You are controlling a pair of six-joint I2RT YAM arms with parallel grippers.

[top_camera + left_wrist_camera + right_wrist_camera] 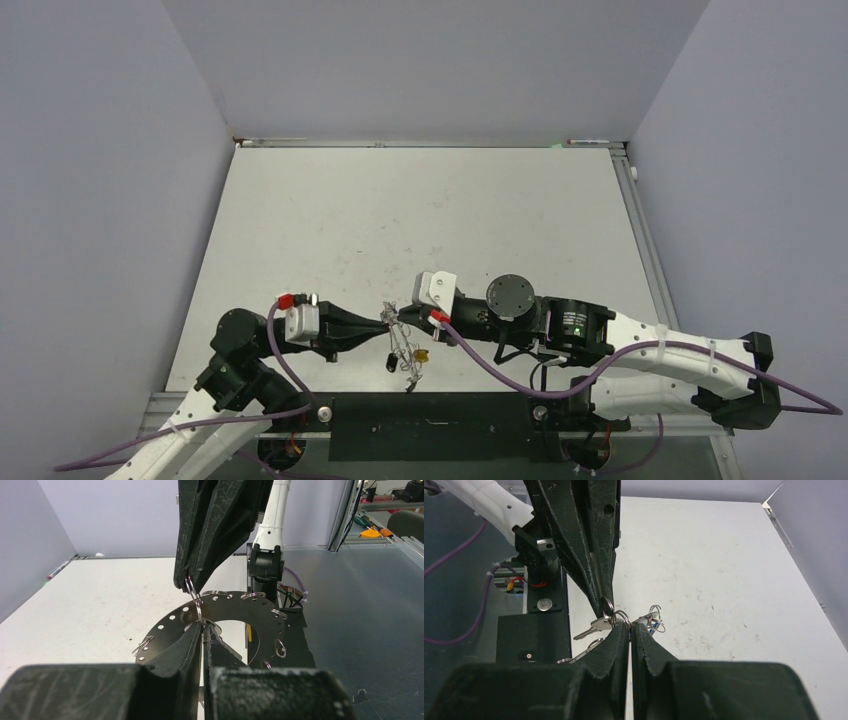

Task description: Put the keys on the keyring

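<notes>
Left gripper (384, 322) pinched shut on key's head, above near edge of table (420, 220). Ring edge-on from above, long axis toward that edge. Black key (391, 363) and yellow key (421, 354) hang from it. Right gripper (401, 318) crowds tip-to-tip, clamping small loop (190, 585).

Lighting: bright, even and diffuse from overhead, the white table (420, 220) uniformly lit, with only faint, soft shadows. Top view sharp across the field, walls leaning outward at the edges; wrist views crisp at mid-range, with a dull sheen but no glare on the keyring (225, 609). Nearest foreground along the bottom of both wrist views dark, grainy and out of focus.
</notes>
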